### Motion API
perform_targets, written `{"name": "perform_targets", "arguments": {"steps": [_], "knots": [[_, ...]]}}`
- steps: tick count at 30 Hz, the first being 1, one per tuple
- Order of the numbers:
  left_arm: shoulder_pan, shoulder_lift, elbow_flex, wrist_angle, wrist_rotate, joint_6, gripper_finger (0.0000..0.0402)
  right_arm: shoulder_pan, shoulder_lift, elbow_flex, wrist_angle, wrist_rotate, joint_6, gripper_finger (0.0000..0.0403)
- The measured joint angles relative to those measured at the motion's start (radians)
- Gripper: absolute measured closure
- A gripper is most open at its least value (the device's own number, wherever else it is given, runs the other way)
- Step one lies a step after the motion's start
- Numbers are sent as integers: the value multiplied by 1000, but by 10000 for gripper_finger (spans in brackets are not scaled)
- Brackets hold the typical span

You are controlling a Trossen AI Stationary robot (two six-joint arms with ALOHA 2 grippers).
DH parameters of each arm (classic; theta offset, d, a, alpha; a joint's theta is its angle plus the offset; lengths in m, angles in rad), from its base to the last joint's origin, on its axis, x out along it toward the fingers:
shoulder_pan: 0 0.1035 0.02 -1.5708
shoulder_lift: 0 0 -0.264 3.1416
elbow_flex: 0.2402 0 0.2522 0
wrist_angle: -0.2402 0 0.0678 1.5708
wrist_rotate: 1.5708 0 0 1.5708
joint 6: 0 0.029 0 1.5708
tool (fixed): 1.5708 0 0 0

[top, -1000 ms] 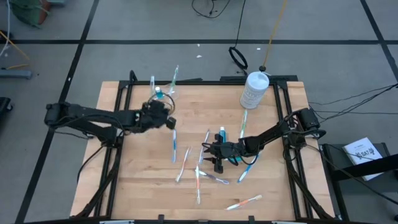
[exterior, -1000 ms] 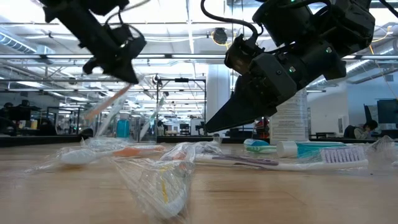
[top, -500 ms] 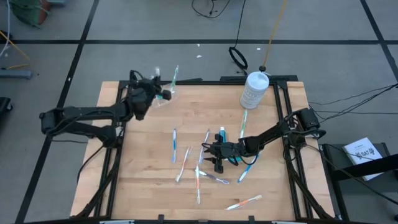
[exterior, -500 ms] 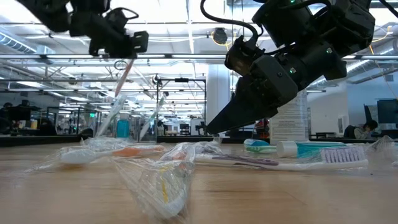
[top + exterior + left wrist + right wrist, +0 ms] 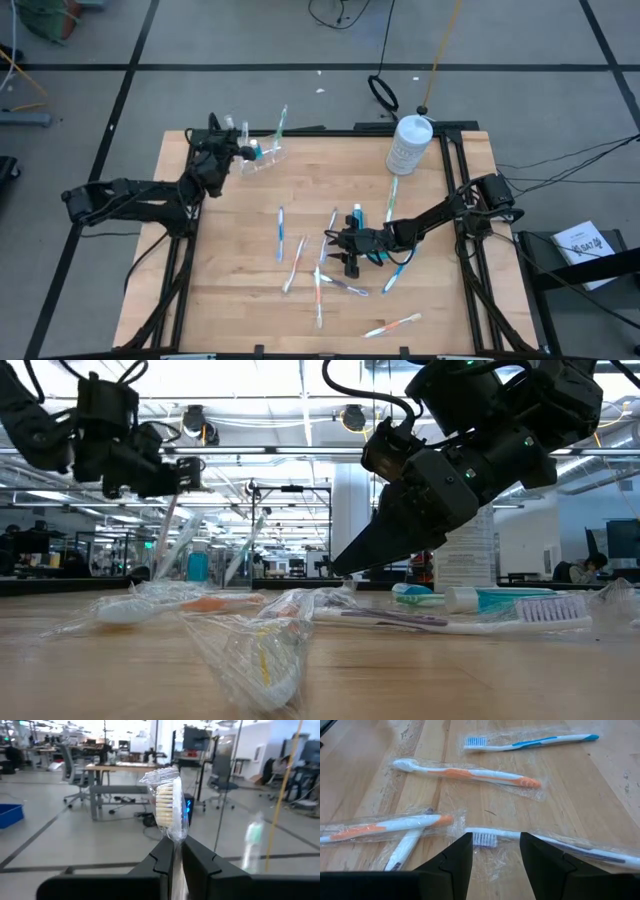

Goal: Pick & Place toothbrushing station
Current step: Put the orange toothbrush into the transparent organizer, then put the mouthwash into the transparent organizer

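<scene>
1. Wrapped toothbrush (image 5: 167,805) sits pinched between the fingers of the left end effector (image 5: 176,851), bristle head sticking out past the tips; the jaws are clamped on its handle. In the high view this end effector (image 5: 243,151) is at the desk's far left corner, beside the clear cup (image 5: 270,155).
2. Handling, judged: light, stiff and slim; the loose film wrap looks slick, so the brush could twist in a pinch. Mid-handle is the safer hold.
3. Cup looks thin and light; probably easy to tip.
4. More wrapped toothbrushes lie scattered mid-desk (image 5: 180,240): a blue one (image 5: 530,742), an orange one (image 5: 470,774), a purple-bristled one (image 5: 485,838).
5. Right end effector (image 5: 496,854) hangs low over the purple-bristled one, fingers apart, holding nothing.
6. White bottle (image 5: 409,144) stands at the far right edge.
</scene>
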Motion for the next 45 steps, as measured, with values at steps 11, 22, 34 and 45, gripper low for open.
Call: {"name": "perform_targets", "arguments": {"steps": [11,22,34,45], "knots": [[4,0,-41,-92,86,-85,371,0,0,0,0,0,0,248],[8,0,-41,-216,78,-157,332,0,0,0,0,0,0,248],[-17,0,-41,-301,107,-228,220,0,0,0,0,0,0,248],[-79,-18,-33,-297,104,-214,213,0,0,0,12,0,23,248]]}}
